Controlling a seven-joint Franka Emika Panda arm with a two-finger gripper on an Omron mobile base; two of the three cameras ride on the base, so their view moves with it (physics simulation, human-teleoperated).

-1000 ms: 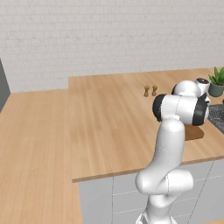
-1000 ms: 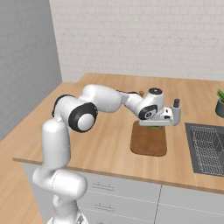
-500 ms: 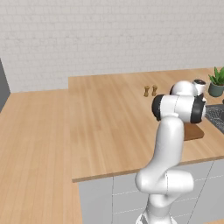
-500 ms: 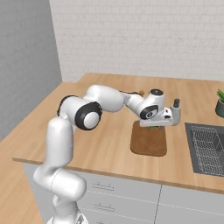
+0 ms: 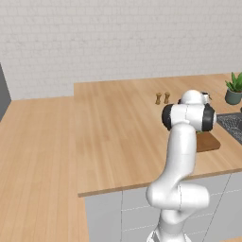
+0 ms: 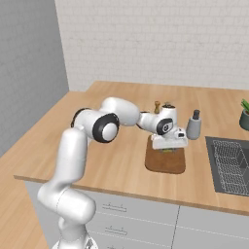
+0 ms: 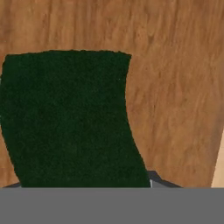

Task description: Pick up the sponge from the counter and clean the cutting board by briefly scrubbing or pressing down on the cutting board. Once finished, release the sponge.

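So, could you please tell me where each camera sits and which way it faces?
Left base view: behind the arm, left, facing forward over the counter.
Right base view: behind, right, facing the cutting board; arm and pincer show.
Hand view: on the hand, facing down at the sponge against the board.
Both base views share the board and the arm.

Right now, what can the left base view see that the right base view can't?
Left base view: the long side stretch of the counter running off to the left, and just a sliver of the cutting board peeking out behind the arm. Right base view: the whole board, the sponge over it under the arm's tip, and a grey bottle. Both: the two little shakers, the potted plant and the brick wall.
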